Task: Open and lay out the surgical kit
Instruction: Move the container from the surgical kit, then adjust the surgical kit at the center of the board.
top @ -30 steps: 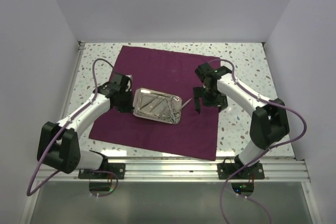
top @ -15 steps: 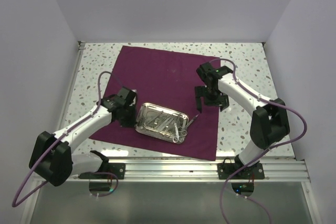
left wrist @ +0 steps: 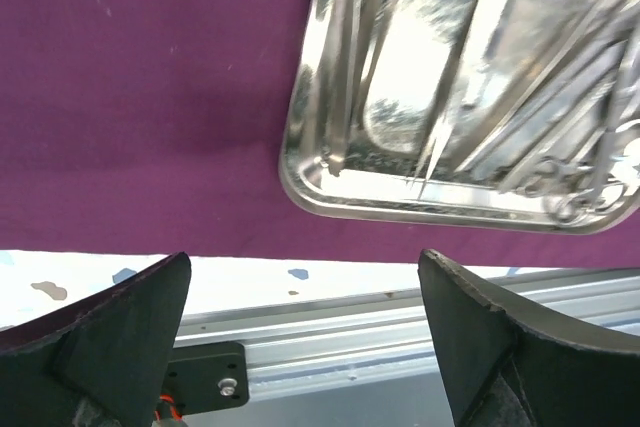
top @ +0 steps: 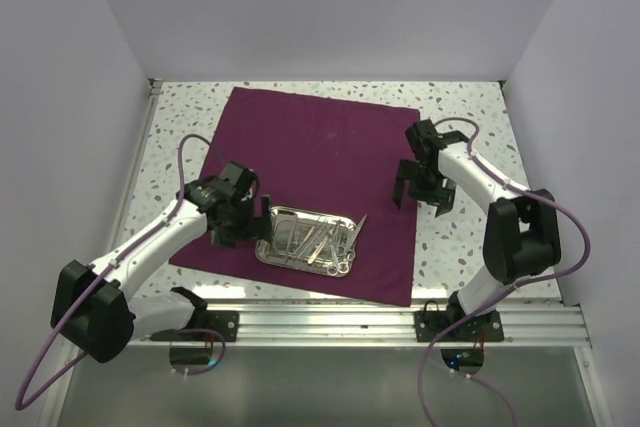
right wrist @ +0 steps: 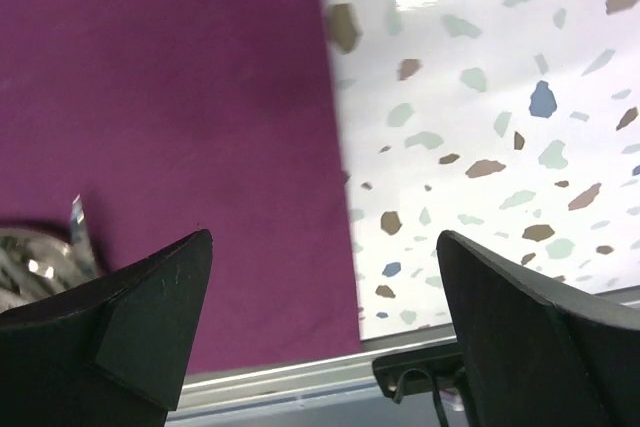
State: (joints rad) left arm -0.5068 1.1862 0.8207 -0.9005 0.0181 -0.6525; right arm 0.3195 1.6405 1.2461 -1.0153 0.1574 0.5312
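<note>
Left gripper [top: 245, 224] is hanging wide open just beside the left end of the steel tray [top: 300, 222], and honestly I can't tell from the top view whether it's touching the rim. In the left wrist view, that gripper [left wrist: 305, 347] is showing both fingers [left wrist: 120, 332] spread far apart, while the tray [left wrist: 430, 205] is sitting out ahead of them rather than between them. The purple cloth [top: 320, 137] is lying spread flat on the speckled table [top: 455, 107], and the tray is resting on it close to the cloth's near edge, a bit left of centre. The forceps and tweezers [top: 325, 240] are all lying jumbled inside the tray, with one thin piece [top: 360, 226] poking out over the right rim onto the cloth. Right gripper [top: 420, 197] is hovering over the cloth's right edge, well apart from the tray, and it's gaping open too. In its own wrist view, the right gripper [right wrist: 325, 337] is straddling the line where the cloth [right wrist: 180, 97] is meeting the bare table [right wrist: 480, 97].
</note>
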